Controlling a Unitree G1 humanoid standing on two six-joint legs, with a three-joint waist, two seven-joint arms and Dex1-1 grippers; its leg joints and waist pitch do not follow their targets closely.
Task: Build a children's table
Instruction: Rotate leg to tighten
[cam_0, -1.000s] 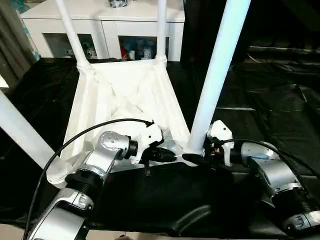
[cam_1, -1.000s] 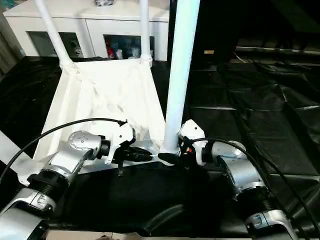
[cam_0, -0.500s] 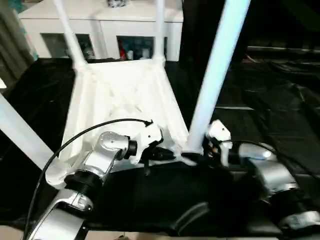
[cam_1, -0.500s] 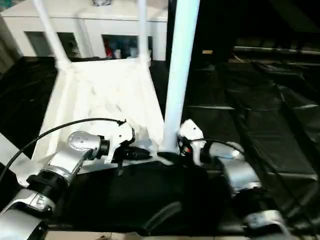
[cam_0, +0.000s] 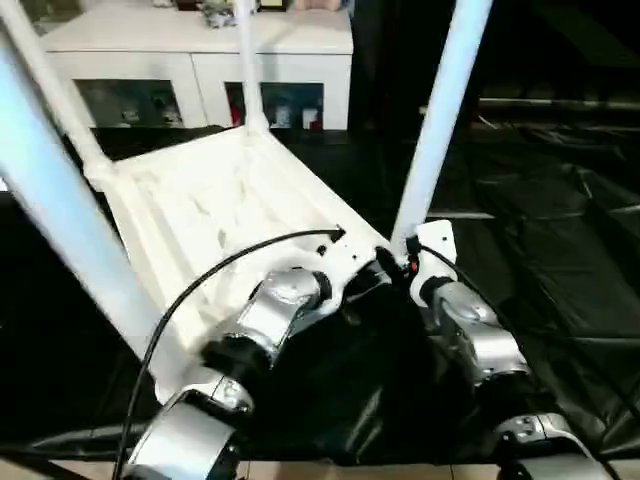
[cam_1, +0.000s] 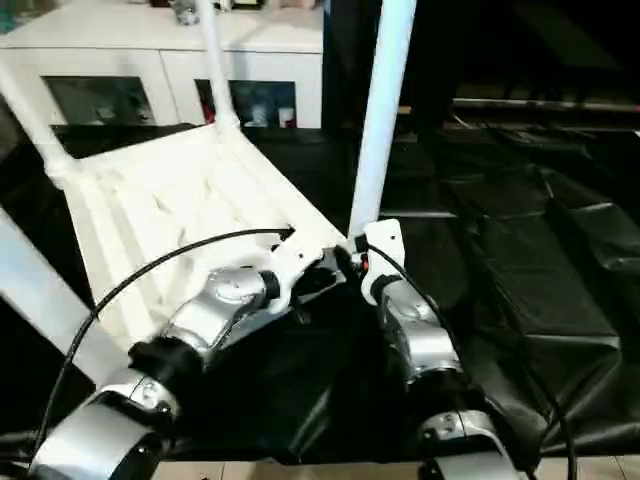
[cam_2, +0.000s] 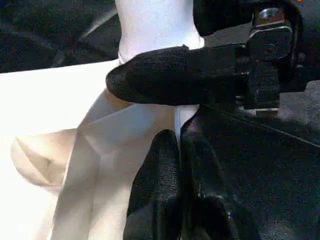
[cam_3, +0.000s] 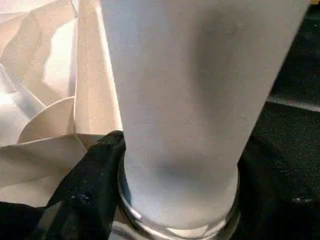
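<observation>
Black sheeting (cam_0: 560, 270) covers the floor, creased and glossy, and a white cabinet (cam_0: 200, 60) with glass doors stands along its far edge. On the sheeting lies the children's table (cam_0: 200, 215), upside down, its ribbed underside facing up and its four legs rising from the round corner sockets. The far two legs stand near the cabinet; a third leg (cam_0: 55, 200) rises at the near left corner, and the near right leg (cam_0: 440, 120) stands in the corner socket closest to both grippers.

The left gripper (cam_2: 177, 165) has its two black fingers pressed together on the thin rim of the tabletop, right beside that near right socket; the white edge shows as a sliver between the fingertips. In the head views the left forearm (cam_0: 275, 315) reaches across the near edge of the top, with a black cable arching over it.

The right gripper (cam_3: 175, 200) sits at the foot of the near right leg with its jaws spread about the tube just above the socket; one black finger (cam_3: 92, 175) lies against the leg's side. Its other finger (cam_2: 170, 75) crosses in front of the leg's base, just above the left gripper's fingertips.
</observation>
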